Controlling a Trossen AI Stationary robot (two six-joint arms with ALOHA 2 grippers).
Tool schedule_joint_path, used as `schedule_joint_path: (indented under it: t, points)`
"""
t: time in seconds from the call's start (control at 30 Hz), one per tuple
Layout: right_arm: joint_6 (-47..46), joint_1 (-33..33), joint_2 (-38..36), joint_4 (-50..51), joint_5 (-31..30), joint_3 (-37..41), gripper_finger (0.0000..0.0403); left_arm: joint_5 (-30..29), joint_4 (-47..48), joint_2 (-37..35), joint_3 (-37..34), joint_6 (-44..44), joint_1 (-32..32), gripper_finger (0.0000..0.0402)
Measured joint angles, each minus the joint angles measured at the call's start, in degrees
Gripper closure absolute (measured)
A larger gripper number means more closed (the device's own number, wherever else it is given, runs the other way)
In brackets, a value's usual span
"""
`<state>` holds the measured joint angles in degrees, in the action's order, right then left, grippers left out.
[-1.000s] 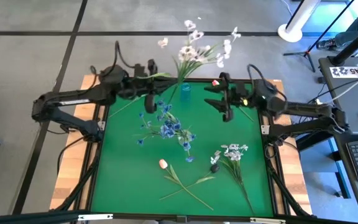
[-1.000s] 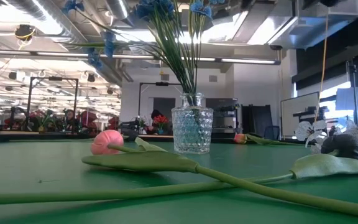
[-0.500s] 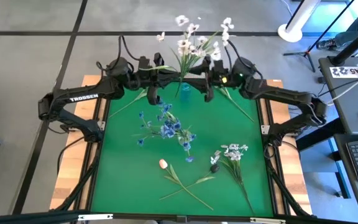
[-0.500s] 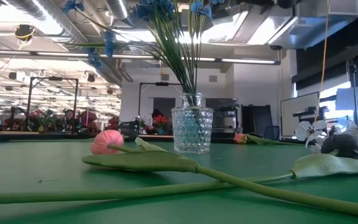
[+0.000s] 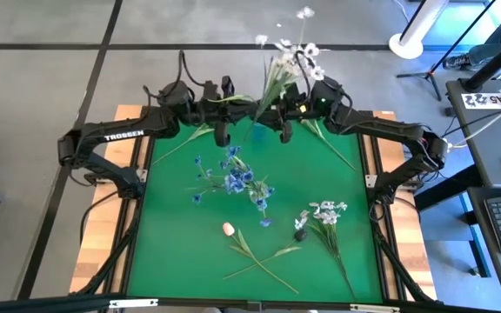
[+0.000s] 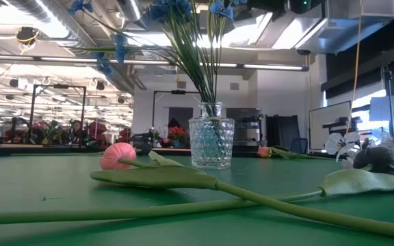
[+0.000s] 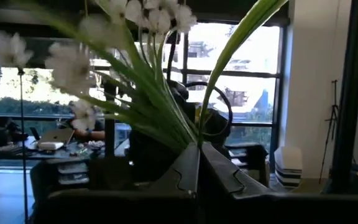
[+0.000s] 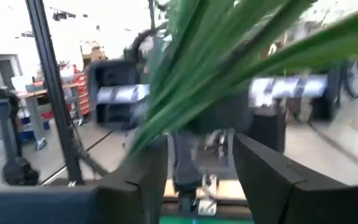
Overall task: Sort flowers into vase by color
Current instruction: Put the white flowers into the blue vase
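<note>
White spray: the white flowers (image 5: 287, 54) were held up over the far edge of the desk (image 5: 168, 252), between the two arms, just beside the small vase (image 5: 258, 132).
Left gripper (image 5: 249, 104): its jaws were clenched on the bunched green stems (image 7: 178, 127), probably to steady the spray for a handover.
Right gripper (image 5: 278, 111): it sat just beside the left one with the stems running between its part-open jaws; whether it had bitten yet could not be told.
Long axis: the spray ran from the grippers away from the desk, blossoms leaning outward past the far edge, cut ends toward the vase.
Blue flowers (image 5: 233, 178): they stood in the glass vase (image 6: 211, 142) mid-desk, stems upright and fanning.
Pink tulip (image 5: 228, 229): it lay flat near the front, stem trailing toward the near edge.
Second white sprig (image 5: 324, 211): it lay flat beside a dark bud (image 5: 301, 234), unsorted.
</note>
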<state>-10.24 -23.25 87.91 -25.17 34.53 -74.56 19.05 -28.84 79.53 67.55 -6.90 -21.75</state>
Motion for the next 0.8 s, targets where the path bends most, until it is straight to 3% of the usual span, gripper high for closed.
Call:
schedule_joint_path:
  t: [0.23, 0.47, 0.8]
  points:
    - [-0.47, -4.03, -0.27, 4.55, 4.10, 0.04, 0.0247, 0.00, -0.19, -2.92, 0.00, -0.02, -1.65, 0.0401]
    - [-5.63, -5.96, -0.27, 0.78, 11.69, 0.06, 0.0219, 0.05, 0.25, -4.29, 0.00, 2.43, -2.91, 0.0401]
    - [-8.82, -2.75, -0.30, -4.76, 6.46, 0.06, 0.0174, -0.50, -0.11, -1.17, 0.00, 3.02, -3.10, 0.0401]
